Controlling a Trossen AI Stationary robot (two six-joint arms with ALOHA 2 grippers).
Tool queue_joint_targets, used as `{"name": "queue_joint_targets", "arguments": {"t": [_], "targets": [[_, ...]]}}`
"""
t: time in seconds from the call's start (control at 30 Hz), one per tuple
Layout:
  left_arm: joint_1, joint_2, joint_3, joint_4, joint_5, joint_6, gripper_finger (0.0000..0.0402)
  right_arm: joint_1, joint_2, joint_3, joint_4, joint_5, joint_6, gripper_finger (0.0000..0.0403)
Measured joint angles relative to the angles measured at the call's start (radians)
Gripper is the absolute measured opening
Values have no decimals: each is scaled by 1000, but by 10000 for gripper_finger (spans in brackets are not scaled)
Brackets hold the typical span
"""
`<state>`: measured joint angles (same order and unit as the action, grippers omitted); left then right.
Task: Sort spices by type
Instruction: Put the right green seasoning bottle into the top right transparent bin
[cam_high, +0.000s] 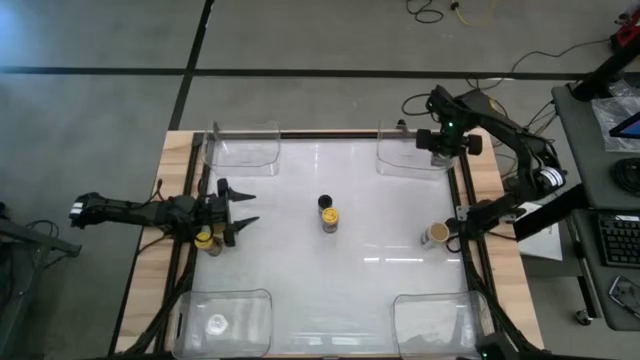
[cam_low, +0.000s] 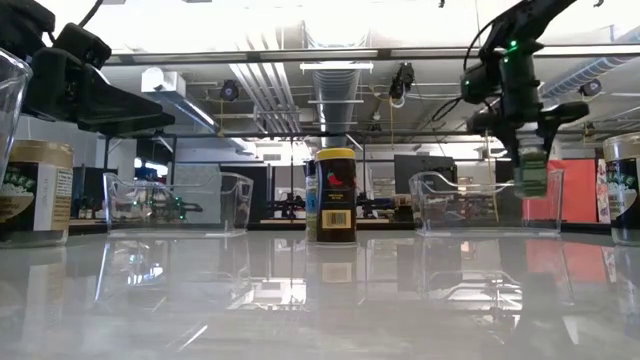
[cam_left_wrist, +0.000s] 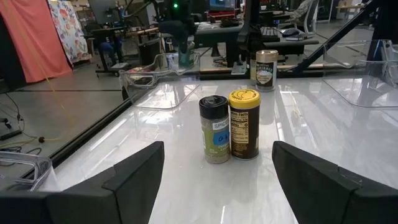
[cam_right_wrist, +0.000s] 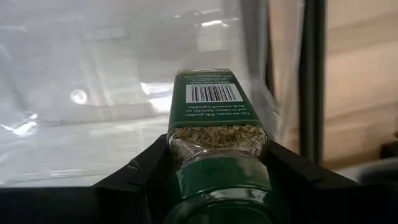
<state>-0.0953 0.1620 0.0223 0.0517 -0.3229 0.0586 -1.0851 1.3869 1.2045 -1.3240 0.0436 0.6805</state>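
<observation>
High view: right hand (cam_high: 441, 150) above far right tub (cam_high: 415, 152); left hand (cam_high: 238, 208) at left bench (cam_high: 380, 230) edge, near yellow-lid jar (cam_high: 204, 240). Black-lid jar (cam_high: 325, 202) and second yellow-lid jar (cam_high: 330, 217) touching at centre; tan-lid jar (cam_high: 436, 233) right.

Low view: right hand hangs over tub; drop from height may bounce jar out.

Left wrist view: left hand wide apart, empty. Centre pair touches; grabbing one may topple other.

Right wrist view: right hand clamped on green-lid jar (cam_right_wrist: 217, 130); label smooth, may slip.
</observation>
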Motion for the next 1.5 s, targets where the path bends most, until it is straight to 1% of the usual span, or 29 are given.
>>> {"name": "queue_joint_targets", "arguments": {"t": [0.17,0.6,0.83,0.97,1.07,1.3,1.43,1.5], "targets": [[0,0,0,0,0,0,283,0,2,-10,15,11,12,191],[0,0,0,0,0,0,283,16,10,-119,139,9,113,192],[0,0,0,0,0,0,283,48,12,-120,166,-9,148,191],[0,0,0,0,0,0,283,72,36,-91,175,-31,163,191],[0,0,0,0,0,0,283,96,74,-54,179,-68,171,190],[0,0,0,0,0,0,283,144,221,65,179,-138,155,192],[0,0,0,0,0,0,283,148,296,133,177,-195,122,192],[0,0,0,0,0,0,283,145,321,157,169,-206,111,195]]}}
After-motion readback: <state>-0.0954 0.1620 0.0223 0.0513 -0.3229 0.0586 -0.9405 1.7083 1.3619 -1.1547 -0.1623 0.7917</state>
